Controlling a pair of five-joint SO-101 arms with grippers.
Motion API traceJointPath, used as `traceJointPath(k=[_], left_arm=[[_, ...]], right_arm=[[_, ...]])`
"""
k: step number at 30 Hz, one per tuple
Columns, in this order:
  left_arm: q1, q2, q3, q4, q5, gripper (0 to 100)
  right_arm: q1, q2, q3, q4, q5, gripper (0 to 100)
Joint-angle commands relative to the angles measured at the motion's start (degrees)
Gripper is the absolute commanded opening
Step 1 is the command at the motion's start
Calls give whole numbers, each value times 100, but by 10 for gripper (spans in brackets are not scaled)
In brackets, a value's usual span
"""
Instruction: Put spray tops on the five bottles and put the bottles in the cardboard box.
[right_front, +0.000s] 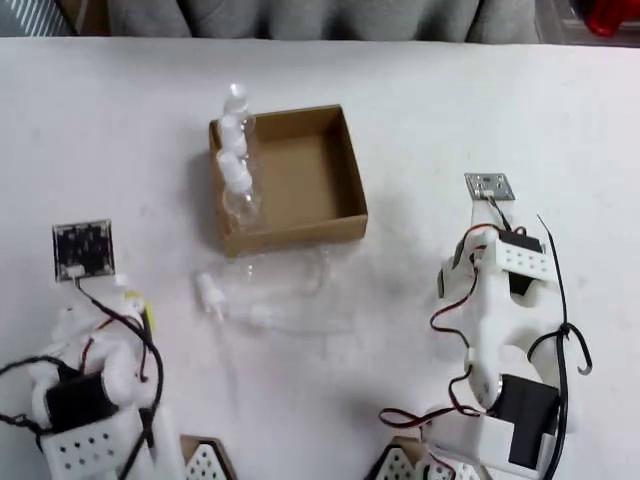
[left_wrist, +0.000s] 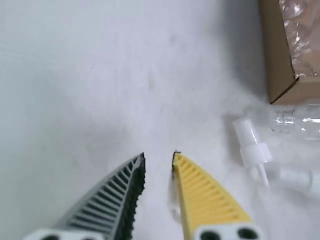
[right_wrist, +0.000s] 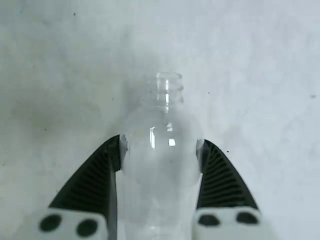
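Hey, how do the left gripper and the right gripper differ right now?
The right gripper is shut on a clear bottle with a bare threaded neck; the left gripper is open and holds nothing. The left gripper has one yellow finger and one grey finger; the right gripper's fingers are both black. Both have ribbed inner faces and hang over the white table.
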Motion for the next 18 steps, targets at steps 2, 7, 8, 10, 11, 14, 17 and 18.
traceJointPath(k=[2, 7, 8, 10, 11, 14, 17, 18], left_arm=[[198, 1174, -844, -167, 70, 102], [1015, 1833, -914, -167, 132, 103], [1174, 1903, -914, -176, 334, 103], [1481, 2009, -914, -193, 976, 103], [1631, 2035, -914, -237, 1257, 110], [2000, 2193, -862, -422, 1644, 177], [2141, 2457, -809, -651, 1811, 260], [2114, 2563, -809, -738, 1890, 275]], right_arm=[[31, 84, -123, -57, 35, 16], [22, 92, -123, -57, 35, 16], [22, 101, -123, -57, 35, 16], [13, 101, -123, -57, 35, 16], [13, 101, -123, -57, 35, 16], [22, 110, -123, -57, 35, 16], [22, 92, -105, -57, 35, 16], [22, 92, -97, -57, 44, 16]])
